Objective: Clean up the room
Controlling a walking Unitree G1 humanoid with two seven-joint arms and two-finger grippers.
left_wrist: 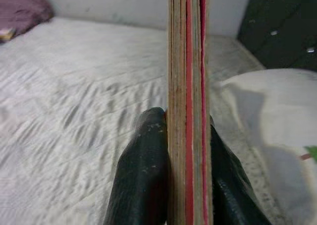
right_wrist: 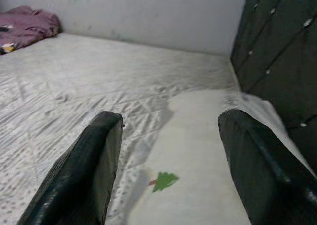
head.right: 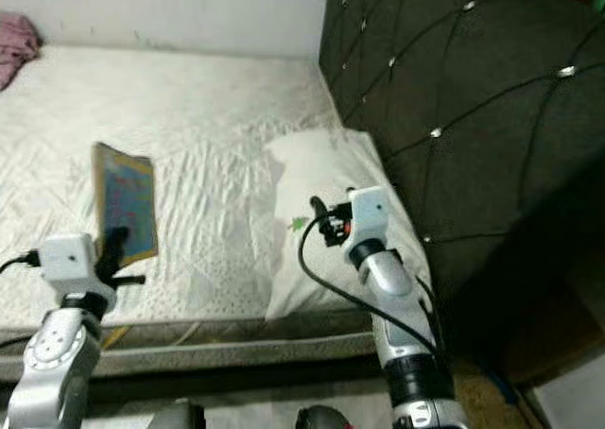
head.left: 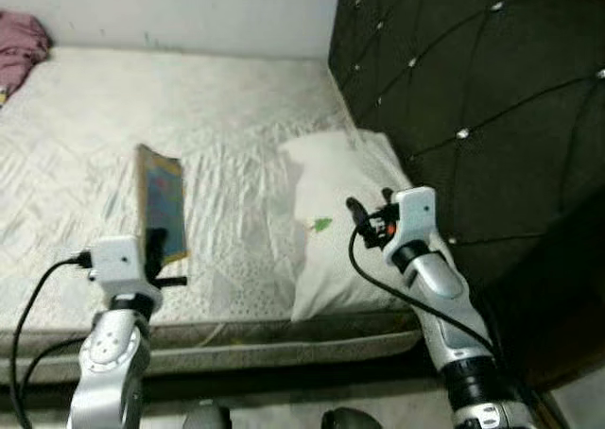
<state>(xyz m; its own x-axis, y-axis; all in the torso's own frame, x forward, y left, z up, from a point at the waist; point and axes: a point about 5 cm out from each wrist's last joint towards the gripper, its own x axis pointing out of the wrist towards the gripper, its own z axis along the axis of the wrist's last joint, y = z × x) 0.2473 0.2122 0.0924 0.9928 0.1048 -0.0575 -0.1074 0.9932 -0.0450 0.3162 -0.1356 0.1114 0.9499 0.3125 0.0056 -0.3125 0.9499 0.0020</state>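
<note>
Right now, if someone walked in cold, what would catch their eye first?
Probably the book, held upright over the bed in the left gripper, its fingers shut on the edge. Next, the white pillow against the dark padded headboard, with the right gripper open above it. A purple cloth lies at the bed's far corner.

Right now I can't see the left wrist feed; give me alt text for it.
The left gripper is shut on a thin book, seen edge-on and upright between its two black fingers. Behind it lies a white bed, with a white pillow near a dark tufted headboard and a purple cloth in the far corner.
</note>
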